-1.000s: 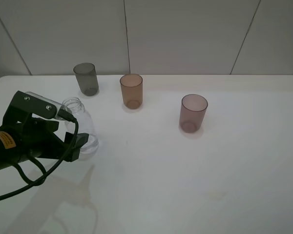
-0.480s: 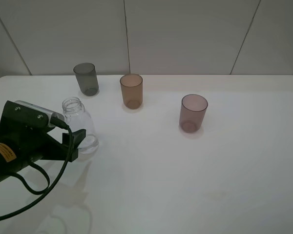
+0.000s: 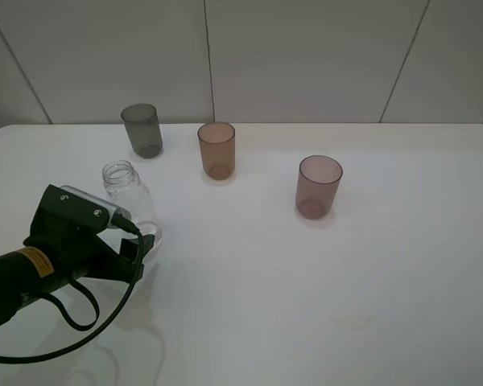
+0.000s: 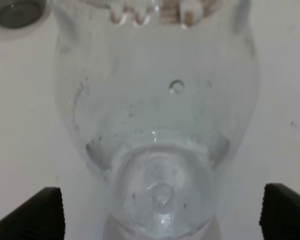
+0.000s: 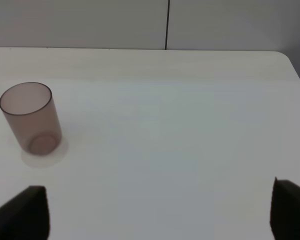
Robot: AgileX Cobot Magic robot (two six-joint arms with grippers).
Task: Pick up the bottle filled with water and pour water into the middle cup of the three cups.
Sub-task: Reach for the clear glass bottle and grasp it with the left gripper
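Note:
The clear bottle stands uncapped on the white table, in front of the grey cup. My left gripper sits low at its near side, open. In the left wrist view the bottle fills the picture, and the gripper has a dark fingertip on either side of its base, neither touching it. A little water shows in the lower part. The amber middle cup stands upright between the smoky grey cup and the mauve cup. My right gripper is open and empty, well short of the mauve cup.
A black cable loops from the left arm over the table's near left part. The grey cup shows just beyond the bottle. A panelled wall closes the table's far edge. The table's right corner is rounded.
The left arm has swung down and to the right, from beside the bottle to its near side. Its jaws stay wide. Bottle and cups have not moved.

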